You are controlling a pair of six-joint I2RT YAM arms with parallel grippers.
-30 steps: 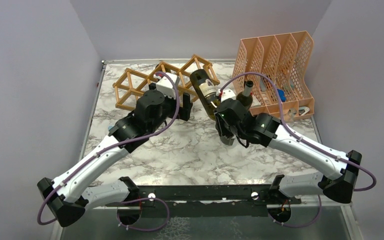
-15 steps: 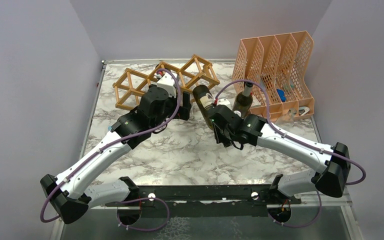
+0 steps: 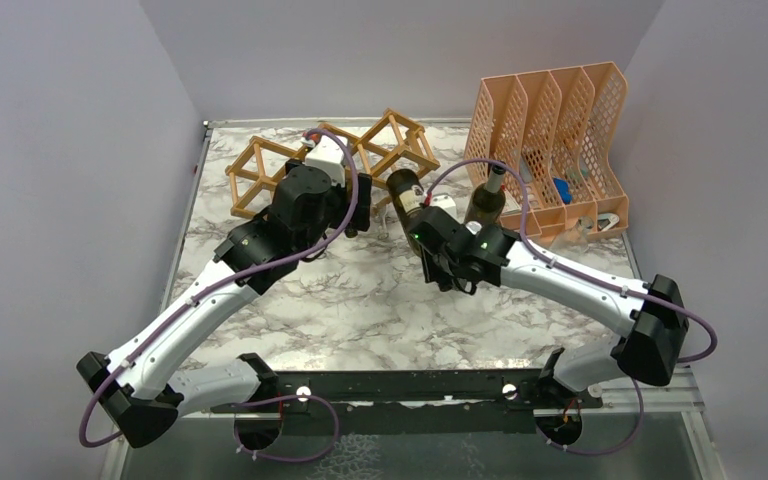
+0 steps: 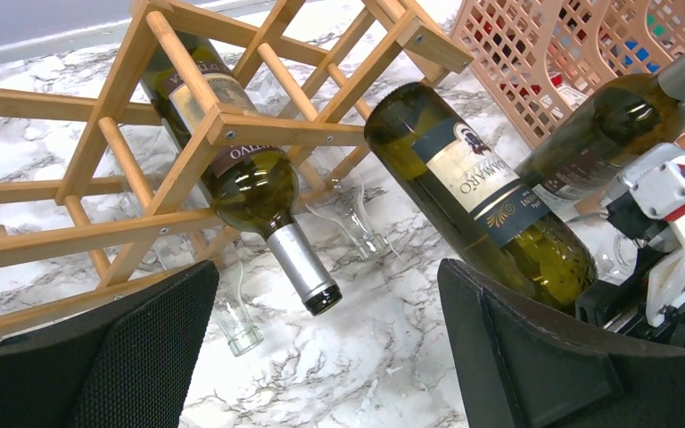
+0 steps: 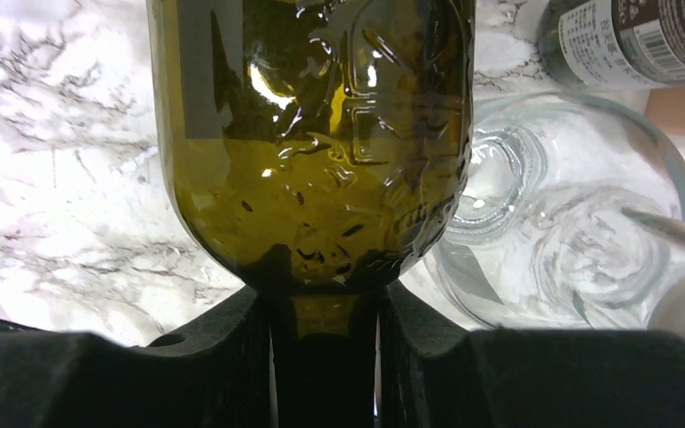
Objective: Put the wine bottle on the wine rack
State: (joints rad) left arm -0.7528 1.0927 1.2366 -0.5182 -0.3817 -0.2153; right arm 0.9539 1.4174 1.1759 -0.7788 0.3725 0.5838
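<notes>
My right fingers [image 5: 187,366] clenched the wine bottle [image 4: 477,192], apparently at the neck, tilted beside the wine rack [image 4: 223,125]; left fingers [image 4: 107,357] gaped. Its base could clip a stick and twist loose.

The wine bottle [image 4: 482,192] is dark olive-green glass with a white and navy label. It's pinched at the neck in the right gripper [image 5: 323,303] jaws and tilted, its flat base up and aimed at the right end of the rack, close by but not in any cell. The wine rack [image 3: 260,165] is a light wooden stick lattice, a row of open diamond cells sitting slightly skewed at the back left of the table [image 3: 360,300].
</notes>
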